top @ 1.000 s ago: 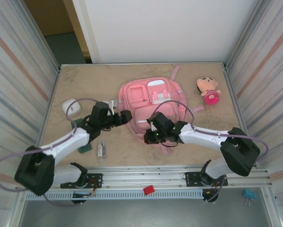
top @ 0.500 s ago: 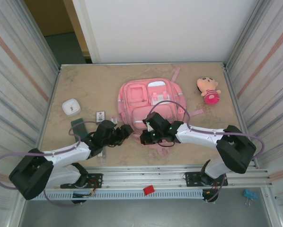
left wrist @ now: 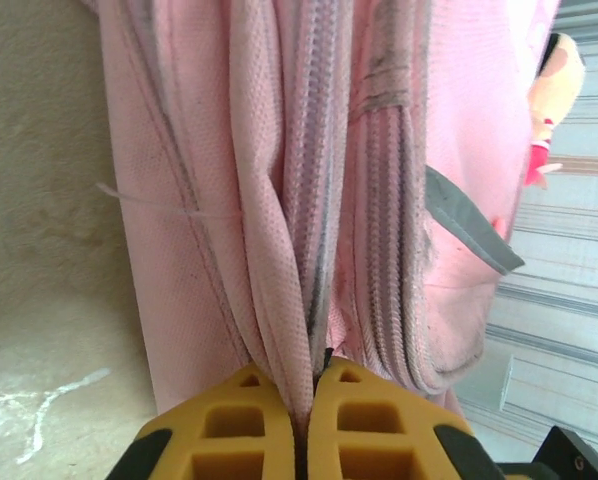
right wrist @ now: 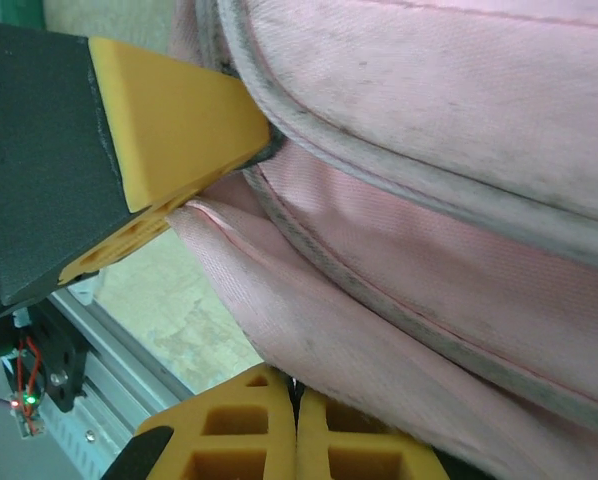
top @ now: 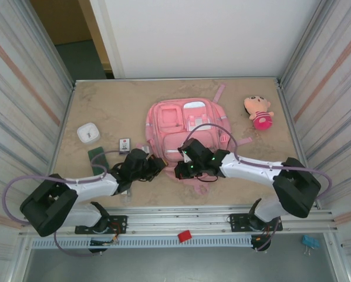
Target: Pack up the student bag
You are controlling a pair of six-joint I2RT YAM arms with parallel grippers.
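The student bag (top: pixel 184 123) lies flat in the middle of the desk (top: pixel 105 106), and a small doll (top: pixel 258 112) sits apart from it. The left gripper (top: pixel 158 163) has moved from the bag's side to its near edge, where its jaws pinch a pink fold. The right gripper (top: pixel 181 171) is just beside it, and its jaws squeeze the bag's cloth too.
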